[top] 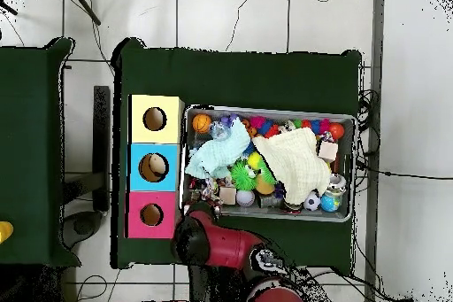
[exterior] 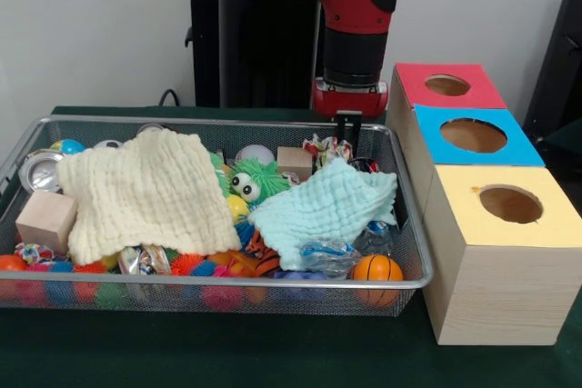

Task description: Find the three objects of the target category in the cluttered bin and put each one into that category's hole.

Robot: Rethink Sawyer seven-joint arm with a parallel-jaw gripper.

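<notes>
One spotted fabric bundle (exterior: 329,148) sits near the back right corner of the bin (exterior: 411,284), right under your gripper (exterior: 347,126); can't tell whether that's parted. It's soft, light, squishy, so pinch the knot

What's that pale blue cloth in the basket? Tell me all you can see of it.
The pale blue cloth is a soft, crinkled square of woven fabric, lying rumpled and spread at the wire mesh bin's end nearest the boxes. It drapes over toys, partly covering an orange tiger-striped plush and clear plastic wrap, with an orange basketball beside its lower corner.
</notes>
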